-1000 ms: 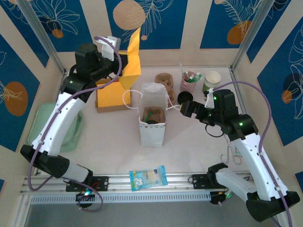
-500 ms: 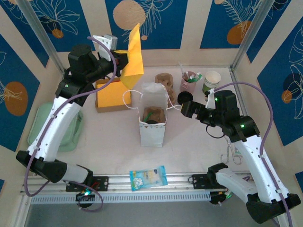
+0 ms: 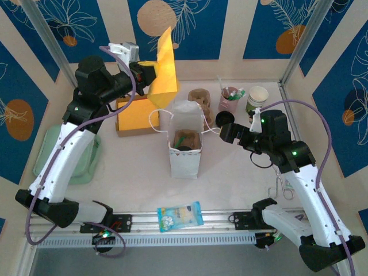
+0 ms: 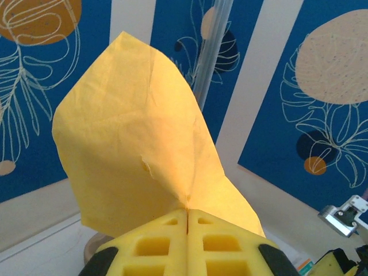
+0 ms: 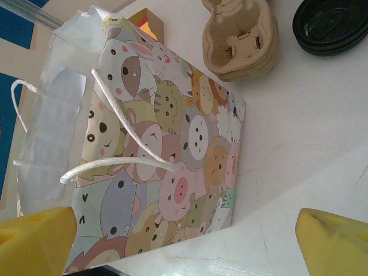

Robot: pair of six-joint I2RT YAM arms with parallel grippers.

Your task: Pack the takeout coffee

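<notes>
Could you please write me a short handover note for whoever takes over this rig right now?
Left hand: shut on a yellow paper sheet, raised beside its box.
Right hand: open, empty, beside the white gift bag.
Green-sided paper cup: on the table, far right, next to the pink cup.
Done: a brown-and-green item sits in the bag.
Left: the sheet is not yet in the bag.

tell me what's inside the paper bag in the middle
A brown pulp carrier with something green on it sits in the bag; its walls hide anything lower.
</notes>
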